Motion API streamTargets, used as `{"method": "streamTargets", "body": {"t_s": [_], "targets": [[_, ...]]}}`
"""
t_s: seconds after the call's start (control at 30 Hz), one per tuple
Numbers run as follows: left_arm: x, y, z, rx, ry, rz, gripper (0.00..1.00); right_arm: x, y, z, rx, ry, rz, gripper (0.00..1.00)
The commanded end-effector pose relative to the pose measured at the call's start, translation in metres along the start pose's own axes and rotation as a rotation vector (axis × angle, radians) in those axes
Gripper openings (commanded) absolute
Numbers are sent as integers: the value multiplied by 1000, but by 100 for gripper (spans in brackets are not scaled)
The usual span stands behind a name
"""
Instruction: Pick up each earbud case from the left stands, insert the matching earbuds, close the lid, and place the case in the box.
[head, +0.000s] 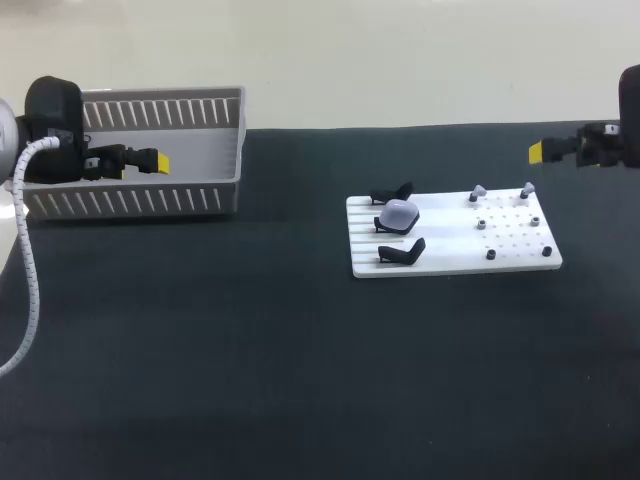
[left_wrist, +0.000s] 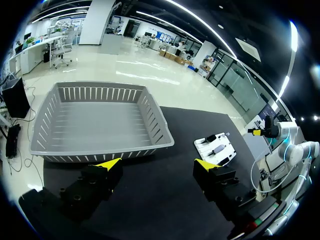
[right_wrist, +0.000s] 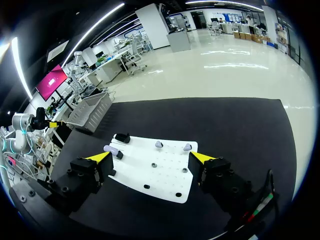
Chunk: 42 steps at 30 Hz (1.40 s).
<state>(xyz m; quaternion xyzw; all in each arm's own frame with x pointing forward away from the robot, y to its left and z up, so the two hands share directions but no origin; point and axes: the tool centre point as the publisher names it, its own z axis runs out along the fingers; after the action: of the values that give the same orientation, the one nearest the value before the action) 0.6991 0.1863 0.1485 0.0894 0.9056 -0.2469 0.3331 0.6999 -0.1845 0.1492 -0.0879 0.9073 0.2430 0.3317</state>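
dark counter (head: 250, 380) carried a white slotted board (head: 450, 257), a pale rounded earbud case (head: 399, 213) sitting among its black stands (head: 402, 252). left tool (left_wrist: 156, 163) hung spread, level, near the grey slatted plastic box (head: 180, 200); right tool (right_wrist: 150, 156) hung spread, facing the board.

Your left gripper (left_wrist: 156, 163) is black with bright yellow tips. Ahead of it, the box (left_wrist: 100, 150) is plain grey, its walls striped with narrow upright slots. Your right gripper (right_wrist: 150, 157) wears the same black and yellow. Under and ahead of it, the board (right_wrist: 165, 177) is white, ribbed with grooves on one part and dotted with small holes on the other. On it you see a pale lavender-white case (head: 399, 213), black stands (head: 402, 252), light grey earbuds (head: 478, 191) and small black earbud holders. The table (head: 300, 380) is black.
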Motion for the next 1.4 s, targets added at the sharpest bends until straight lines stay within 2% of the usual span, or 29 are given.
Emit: {"method": "streamTargets", "body": {"t_s": [0.03,0.5,0.6,0.63,0.7,0.9,1.2,1.4], "targets": [[-1,-1,0,-7,5,-1,100,0,0,0,1,1,-1,100],[-1,-1,0,-7,5,-1,100,0,0,0,1,1,-1,100],[-2,-3,1,44,14,23,100,0,0,0,1,1,-1,100],[-2,-6,1,87,6,38,100,0,0,0,1,1,-1,100],[-3,-13,1,123,-1,100,100,0,0,0,1,1,-1,100],[-1,-36,5,303,-13,288,100,0,0,0,1,1,-1,100],[-3,-63,16,455,-77,567,100,0,0,0,1,1,-1,100],[-4,-79,31,534,-78,716,100,0,0,0,1,1,-1,100]]}}
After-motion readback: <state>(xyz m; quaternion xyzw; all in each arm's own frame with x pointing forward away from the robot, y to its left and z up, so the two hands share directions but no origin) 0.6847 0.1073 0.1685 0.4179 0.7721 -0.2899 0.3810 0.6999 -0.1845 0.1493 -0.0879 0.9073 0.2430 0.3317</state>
